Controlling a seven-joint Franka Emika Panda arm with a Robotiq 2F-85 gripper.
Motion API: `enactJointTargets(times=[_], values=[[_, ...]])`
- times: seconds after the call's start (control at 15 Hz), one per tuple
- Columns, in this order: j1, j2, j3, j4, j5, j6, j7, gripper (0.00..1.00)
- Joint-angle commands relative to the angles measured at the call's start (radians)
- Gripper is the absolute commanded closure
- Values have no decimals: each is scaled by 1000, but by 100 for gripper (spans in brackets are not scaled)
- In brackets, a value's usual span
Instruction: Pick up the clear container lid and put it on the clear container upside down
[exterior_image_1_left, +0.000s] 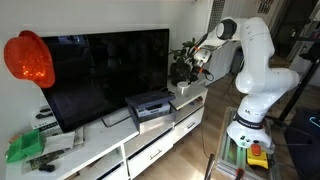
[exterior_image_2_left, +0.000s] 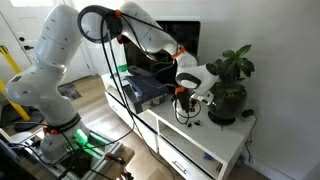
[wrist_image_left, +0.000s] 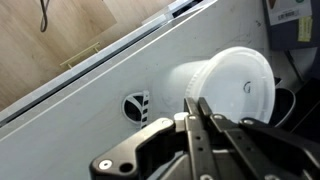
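Observation:
In the wrist view a clear, whitish round container stands on the white cabinet top, with its round lid lying on top of it. My gripper has its two dark fingers nearly together, with the lid's edge pinched between them. The fingertips are at the lid's edge. In both exterior views the gripper hangs low over the end of the cabinet beside the potted plant. The container looks small there.
A potted plant stands right beside the gripper. A large TV and a black device take up the cabinet's middle. A round sticker is on the cabinet top. The cabinet edge and the wooden floor lie beyond.

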Motion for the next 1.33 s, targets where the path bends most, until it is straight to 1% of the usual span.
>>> enactJointTargets(times=[0.0, 0.2, 0.27, 0.33, 0.47, 0.53, 0.73, 0.87, 1.07, 1.13, 1.27], values=[[0, 14, 1, 10, 22, 24, 1, 99], [1, 12, 2, 8, 19, 33, 0, 99], [1, 11, 2, 7, 19, 33, 0, 92], [1, 10, 2, 7, 19, 32, 0, 69], [0, 6, 3, 5, 19, 28, -1, 65], [-1, 4, 4, 4, 21, 26, -3, 60], [-1, -1, 4, 2, 19, 27, -4, 38], [-1, -4, 3, 1, 19, 25, -4, 25], [-2, -13, 5, -6, 20, 23, -9, 3], [-1, -17, 6, -9, 19, 25, -12, 1], [4, -34, -1, -20, 8, 27, -10, 0]])
